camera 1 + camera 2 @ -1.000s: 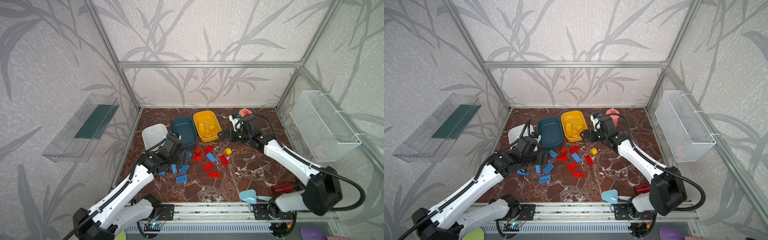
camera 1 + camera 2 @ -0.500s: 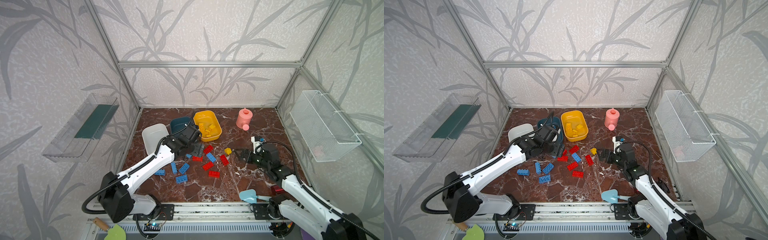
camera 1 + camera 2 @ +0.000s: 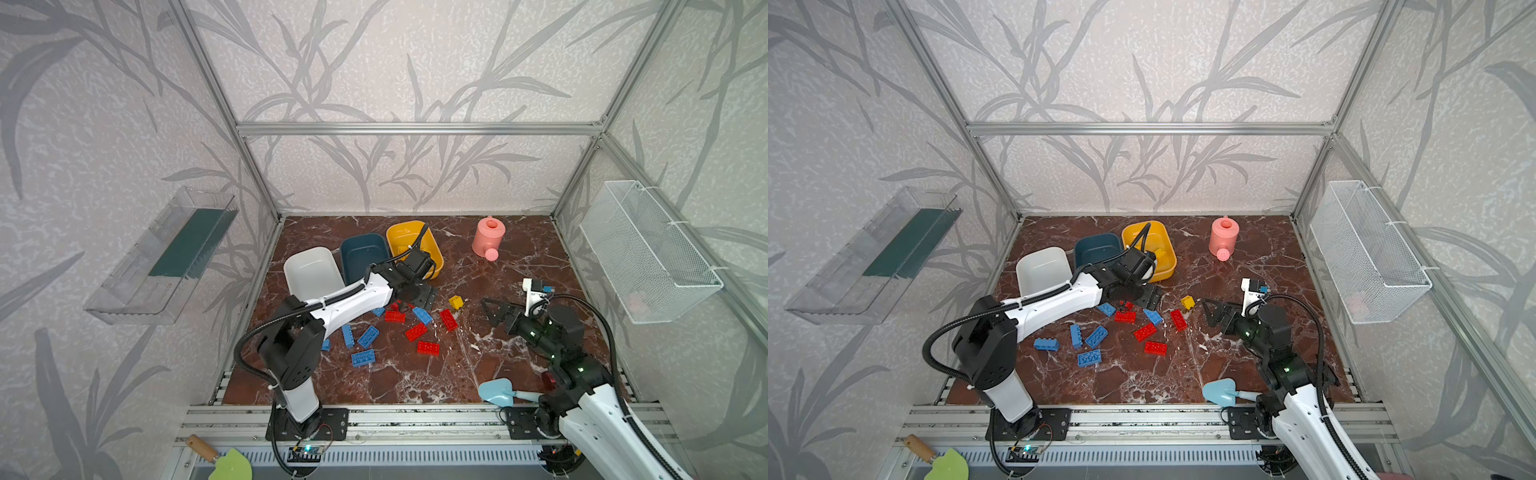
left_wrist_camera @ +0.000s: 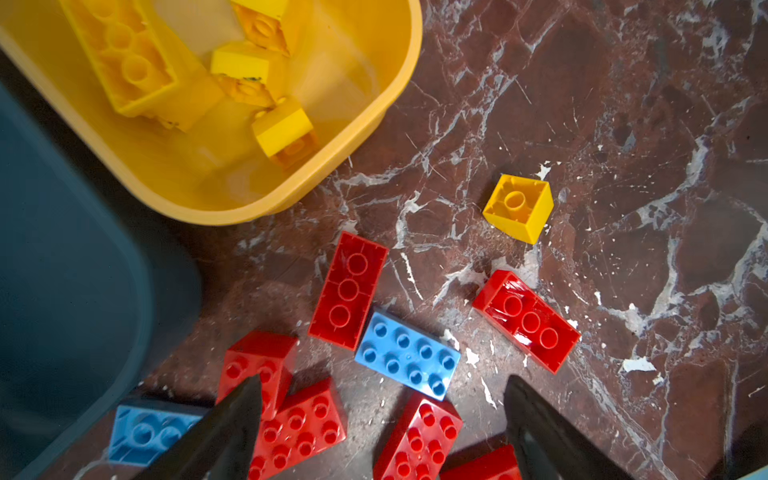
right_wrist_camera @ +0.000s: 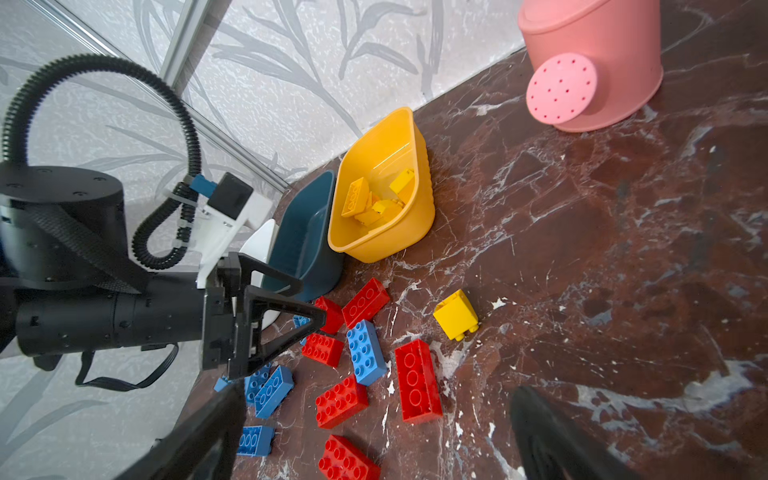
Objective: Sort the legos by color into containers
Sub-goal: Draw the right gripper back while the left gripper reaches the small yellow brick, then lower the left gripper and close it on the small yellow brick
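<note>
Grippers: the left gripper (image 4: 383,380) has its jaws spread wide and grips nothing. It hangs low over the bricks just below the yellow tub (image 3: 398,233), at centre in both top views. The right gripper (image 3: 493,311) is likewise spread wide and empty. It sits right of centre, near the loose yellow brick (image 3: 456,302) but apart from it.

Containers: three tubs stand in a row at upper centre, with the white tub (image 3: 309,272) at left, the dark teal tub (image 3: 361,255) in the middle and the yellow one at right. Several yellow bricks (image 4: 124,62) lie inside the yellow tub.

Loose items: the red bricks (image 3: 428,348) lie scattered on the desk (image 3: 415,386) at centre. The blue bricks (image 3: 363,358) lie mostly to their left, with some mixed in.

A pink watering can (image 3: 488,239) stands at upper right, well apart.
</note>
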Controlling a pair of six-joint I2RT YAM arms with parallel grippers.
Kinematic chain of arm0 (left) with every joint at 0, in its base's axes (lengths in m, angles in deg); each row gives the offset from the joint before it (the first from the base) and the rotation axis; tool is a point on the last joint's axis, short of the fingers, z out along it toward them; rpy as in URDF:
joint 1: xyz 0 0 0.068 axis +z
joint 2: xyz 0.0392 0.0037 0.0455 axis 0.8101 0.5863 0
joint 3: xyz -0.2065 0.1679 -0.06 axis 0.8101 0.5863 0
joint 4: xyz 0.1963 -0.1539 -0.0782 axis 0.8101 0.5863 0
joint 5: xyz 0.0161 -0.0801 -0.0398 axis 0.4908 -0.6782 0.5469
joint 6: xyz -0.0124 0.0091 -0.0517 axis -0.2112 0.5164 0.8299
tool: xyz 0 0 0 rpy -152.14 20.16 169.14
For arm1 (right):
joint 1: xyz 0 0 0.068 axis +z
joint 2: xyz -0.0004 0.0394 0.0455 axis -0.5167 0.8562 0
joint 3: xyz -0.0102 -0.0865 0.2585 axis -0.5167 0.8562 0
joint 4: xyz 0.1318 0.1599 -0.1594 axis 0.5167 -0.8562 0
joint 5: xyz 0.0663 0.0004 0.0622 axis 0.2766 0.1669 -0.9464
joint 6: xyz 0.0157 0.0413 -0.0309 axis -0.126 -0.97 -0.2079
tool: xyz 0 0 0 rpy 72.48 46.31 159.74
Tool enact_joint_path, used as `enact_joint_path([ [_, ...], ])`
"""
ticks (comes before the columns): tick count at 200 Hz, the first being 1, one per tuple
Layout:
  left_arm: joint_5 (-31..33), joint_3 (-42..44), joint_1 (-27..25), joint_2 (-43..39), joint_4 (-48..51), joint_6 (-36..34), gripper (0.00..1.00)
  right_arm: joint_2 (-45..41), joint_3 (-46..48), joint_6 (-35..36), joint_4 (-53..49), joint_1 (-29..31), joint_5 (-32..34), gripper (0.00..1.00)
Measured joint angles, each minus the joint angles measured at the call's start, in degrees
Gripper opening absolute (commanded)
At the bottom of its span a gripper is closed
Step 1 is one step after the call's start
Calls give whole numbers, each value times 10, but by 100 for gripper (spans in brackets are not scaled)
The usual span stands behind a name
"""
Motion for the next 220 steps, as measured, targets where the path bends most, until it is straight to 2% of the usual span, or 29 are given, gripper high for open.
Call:
enact_joint_path([
  [58,-5,-66,-20,99,-12,2,88,-6,40,5,-3,0,9,99],
  [120,-25,-143,-54,164,-29,2,88,-14,42,6,-2,2,11,99],
  [193,-47,-159,-68,204,-38,1,88,-27,49,6,-2,7,24,99],
  [220,-47,-176,-68,222,-41,0,85,-27,50,6,-2,7,24,99],
])
